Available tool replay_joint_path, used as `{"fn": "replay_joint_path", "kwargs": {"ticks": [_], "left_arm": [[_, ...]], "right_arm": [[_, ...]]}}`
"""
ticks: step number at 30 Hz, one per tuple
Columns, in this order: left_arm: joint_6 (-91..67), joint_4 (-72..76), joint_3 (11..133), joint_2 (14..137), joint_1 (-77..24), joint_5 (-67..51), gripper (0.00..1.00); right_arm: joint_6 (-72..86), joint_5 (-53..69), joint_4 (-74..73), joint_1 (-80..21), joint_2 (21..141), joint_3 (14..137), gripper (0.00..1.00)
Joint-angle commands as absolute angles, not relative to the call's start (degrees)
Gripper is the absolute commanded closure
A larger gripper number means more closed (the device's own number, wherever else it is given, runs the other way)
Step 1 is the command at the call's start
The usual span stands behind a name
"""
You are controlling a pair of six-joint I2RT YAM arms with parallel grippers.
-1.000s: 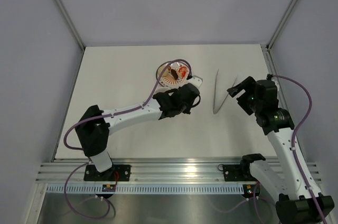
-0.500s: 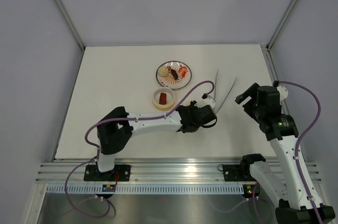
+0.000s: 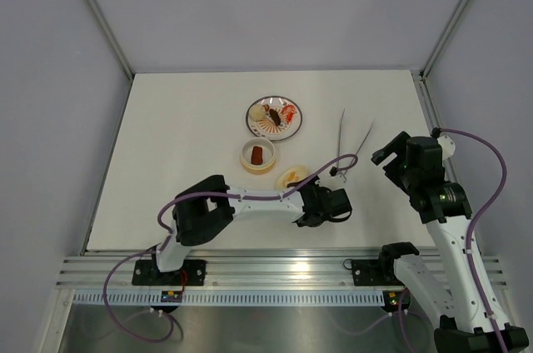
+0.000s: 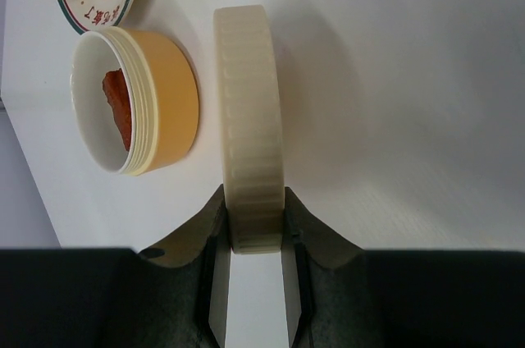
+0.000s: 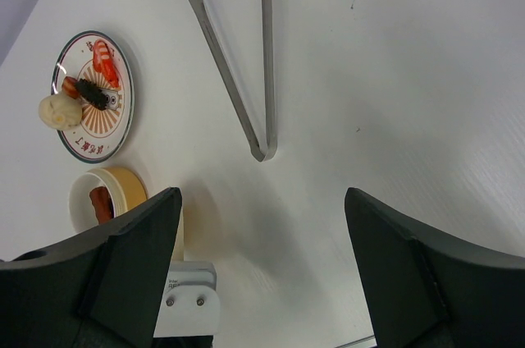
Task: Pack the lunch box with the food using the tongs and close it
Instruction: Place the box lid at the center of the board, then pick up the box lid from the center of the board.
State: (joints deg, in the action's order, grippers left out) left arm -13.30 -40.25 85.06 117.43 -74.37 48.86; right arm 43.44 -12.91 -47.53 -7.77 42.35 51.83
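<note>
Gripping cream lid (image 4: 248,118) on edge, left gripper (image 4: 253,208) clamped narrow at lower centre of frame. Lunch box (image 4: 168,102) just left of lid, food piece (image 4: 119,102) inside. More food (image 5: 94,93) on plate (image 5: 121,130), upper left. Tongs (image 5: 262,149) flat on table (image 5: 394,77), upper centre — right gripper (image 5: 261,200) spread wide, empty.

A robotics laboratory test cell is indicated; a bare white table (image 3: 183,120) is closed in by plain pale grey panels (image 3: 58,103) set in metal framing posts (image 3: 98,16). A left arm (image 3: 250,197) and a right arm (image 3: 451,235), trailed by purple cables (image 3: 125,203), are bolted to a slotted aluminium rail (image 3: 275,263); only a few kitchen items, such as the tongs (image 5: 267,52) and the lunch box (image 4: 168,98), are laid out on the table.
</note>
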Motion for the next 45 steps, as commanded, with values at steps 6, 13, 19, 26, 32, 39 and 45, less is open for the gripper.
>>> {"fn": "replay_joint_path", "kwargs": {"ticks": [6, 13, 19, 26, 32, 39, 45], "left_arm": [[-13.54, -40.43, 86.84, 117.69, -74.44, 46.67, 0.56], [-13.10, -40.25, 86.57, 117.34, -74.44, 44.04, 0.24], [-13.27, -40.78, 86.66, 113.56, -74.53, 40.79, 0.11], [-15.73, -37.54, 81.67, 100.66, -70.25, 25.88, 0.03], [-21.00, -32.17, 71.99, 85.20, -59.35, 15.23, 0.09], [-25.57, -35.32, 73.12, 85.32, -53.17, 10.63, 0.17], [-27.42, -35.95, 75.05, 89.12, -53.17, 9.67, 0.21]], "right_arm": [[43.42, -13.62, -46.85, -7.65, 41.92, 52.47, 0.11], [42.89, -13.27, -46.58, -7.65, 42.36, 53.88, 0.11], [41.66, -12.22, -46.32, -7.73, 43.94, 53.88, 0.10], [35.26, -3.63, -44.21, -7.73, 48.76, 54.14, 0.10], [30.85, 5.01, -42.89, -8.08, 55.27, 53.88, 0.09], [31.20, 1.50, -41.84, -12.13, 57.57, 53.44, 0.08], [30.59, 0.26, -42.54, -15.20, 58.71, 53.09, 0.08]]}}
